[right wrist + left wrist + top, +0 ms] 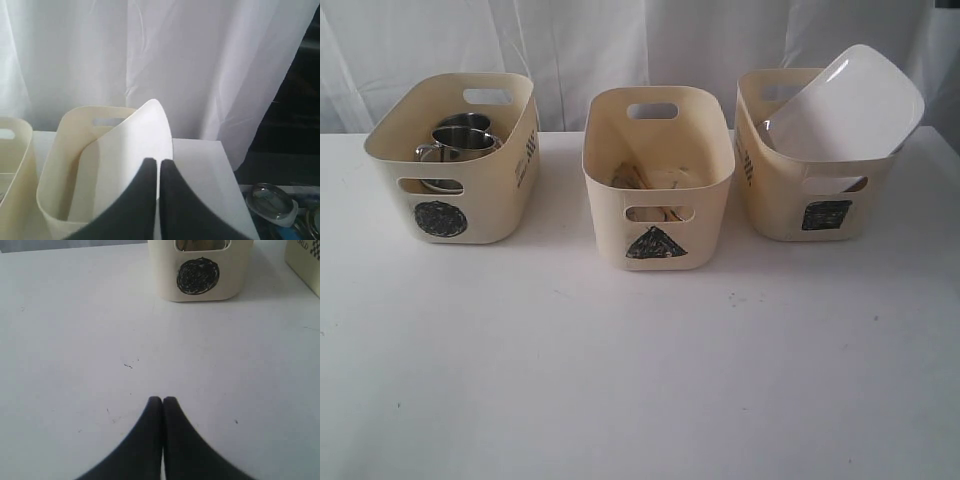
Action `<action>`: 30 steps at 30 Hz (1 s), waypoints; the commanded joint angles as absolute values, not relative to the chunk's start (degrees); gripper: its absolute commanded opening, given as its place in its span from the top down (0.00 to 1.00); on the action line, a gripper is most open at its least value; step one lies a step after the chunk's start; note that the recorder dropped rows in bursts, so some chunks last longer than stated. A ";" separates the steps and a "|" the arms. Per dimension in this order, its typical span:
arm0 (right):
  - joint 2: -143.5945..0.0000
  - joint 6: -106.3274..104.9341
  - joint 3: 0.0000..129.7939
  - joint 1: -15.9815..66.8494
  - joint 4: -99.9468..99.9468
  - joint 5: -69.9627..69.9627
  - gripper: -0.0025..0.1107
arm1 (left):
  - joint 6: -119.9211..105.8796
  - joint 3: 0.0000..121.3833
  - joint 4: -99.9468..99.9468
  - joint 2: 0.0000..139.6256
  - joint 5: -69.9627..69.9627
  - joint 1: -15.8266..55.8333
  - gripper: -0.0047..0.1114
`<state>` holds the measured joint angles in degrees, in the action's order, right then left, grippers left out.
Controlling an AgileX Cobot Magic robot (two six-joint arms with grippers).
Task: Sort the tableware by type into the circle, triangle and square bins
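I see the three cream tubs standing in a row along the back of the bench, just in front of a white curtain. They stand apart, with a strip of bare bench between each pair. The whole front half of the bench is open surface, out to its near edge.

The circle tub is on the left, with the steel mugs inside it, their rims below the tub's rim. The triangle tub is in the middle; something pale brown lies in its bottom, but I cannot make out what. The square tub is on the right, near the bench's right edge. The white square plate leans tilted inside it, its upper corner well above the rim and out past the tub's right side.

My left end effector is clenched, fingertips pressed together with nothing between them, over bare bench and facing the circle tub's marked front, well apart from it.

My right end effector is also closed, with only a thin slit between the fingertips. It points at the plate's raised corner and I see nothing gripped.
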<state>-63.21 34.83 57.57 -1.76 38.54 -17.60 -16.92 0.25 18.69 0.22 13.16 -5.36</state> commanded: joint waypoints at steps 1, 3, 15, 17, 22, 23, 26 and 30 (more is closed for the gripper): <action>-53.67 34.89 48.20 -1.74 36.85 -14.60 0.98 | -16.91 0.00 19.32 0.00 13.31 -5.59 0.96; -48.87 34.89 44.15 -1.74 35.00 -14.43 0.98 | -16.91 0.00 19.32 0.00 13.31 -5.59 0.96; -22.68 34.89 25.13 -1.74 27.25 -16.02 0.98 | -16.91 0.00 19.32 0.00 13.31 -5.59 0.96; -19.30 34.89 24.37 -1.74 24.96 -18.39 0.98 | -16.91 0.00 19.32 0.00 13.31 -5.59 0.96; -12.83 34.89 22.47 -1.74 22.93 -29.28 0.98 | -16.91 0.00 19.32 0.00 13.31 -5.59 0.96; -11.47 34.89 21.82 -1.74 22.93 -30.92 0.98 | -16.91 0.00 19.32 0.00 13.31 -5.59 0.96; -7.71 34.89 20.53 -1.74 22.93 -33.60 0.98 | -16.91 0.00 19.32 0.00 13.31 -5.59 0.96; -4.44 34.89 19.82 -1.74 22.93 -34.84 0.98 | -16.91 0.00 19.32 0.00 13.31 -5.59 0.96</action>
